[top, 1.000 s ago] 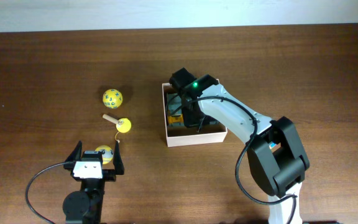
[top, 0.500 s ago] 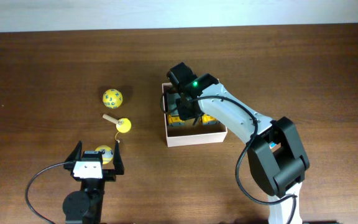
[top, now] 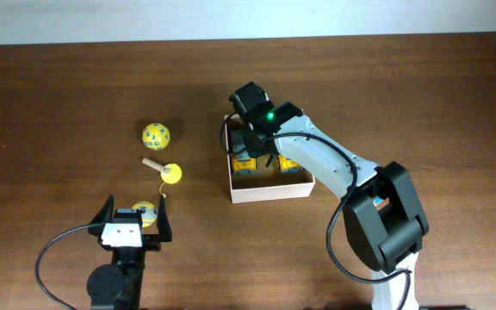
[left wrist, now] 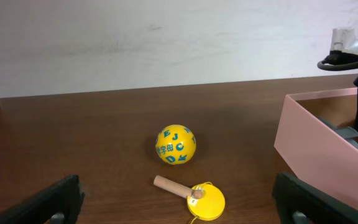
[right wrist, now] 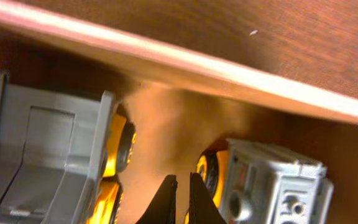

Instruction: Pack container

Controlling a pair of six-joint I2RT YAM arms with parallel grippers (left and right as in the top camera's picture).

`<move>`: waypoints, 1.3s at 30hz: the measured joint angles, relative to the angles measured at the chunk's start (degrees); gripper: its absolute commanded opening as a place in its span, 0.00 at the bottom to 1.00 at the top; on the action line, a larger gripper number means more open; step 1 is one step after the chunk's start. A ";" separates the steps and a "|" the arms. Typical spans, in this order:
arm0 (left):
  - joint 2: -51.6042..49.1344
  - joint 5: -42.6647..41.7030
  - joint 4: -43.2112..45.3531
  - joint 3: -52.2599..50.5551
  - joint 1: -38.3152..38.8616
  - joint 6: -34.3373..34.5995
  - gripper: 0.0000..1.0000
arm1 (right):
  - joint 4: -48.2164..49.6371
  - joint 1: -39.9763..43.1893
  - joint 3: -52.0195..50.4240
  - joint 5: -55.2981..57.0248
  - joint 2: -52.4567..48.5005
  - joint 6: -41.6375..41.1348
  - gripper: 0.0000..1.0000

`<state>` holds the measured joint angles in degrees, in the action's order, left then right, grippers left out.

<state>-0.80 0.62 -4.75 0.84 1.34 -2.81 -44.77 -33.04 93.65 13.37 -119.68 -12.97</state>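
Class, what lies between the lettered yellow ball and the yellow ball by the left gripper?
A wooden peg-and-ball toy lies there, apart from both balls; the overhead view shows it.

container (top: 269,190) partly hidden under right arm (top: 319,157)

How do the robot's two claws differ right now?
The left gripper stands wide open; the right gripper is shut. The left sits outside the container, over the table, facing a lettered ball; the right is down inside the container beside a grey toy. Both have black fingers, and neither visibly grips anything.
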 measured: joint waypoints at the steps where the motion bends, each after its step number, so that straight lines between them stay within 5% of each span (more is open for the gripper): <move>1: 0.00 0.00 0.00 0.00 0.00 0.00 0.99 | 0.17 0.00 0.00 0.33 0.00 0.42 0.05; 39: 0.00 0.00 0.00 0.00 0.00 0.00 0.99 | -4.98 3.87 0.11 -5.40 0.00 2.89 0.04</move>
<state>-0.80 0.62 -4.75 0.84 1.34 -2.81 -49.76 -29.17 93.76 7.97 -119.68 -10.09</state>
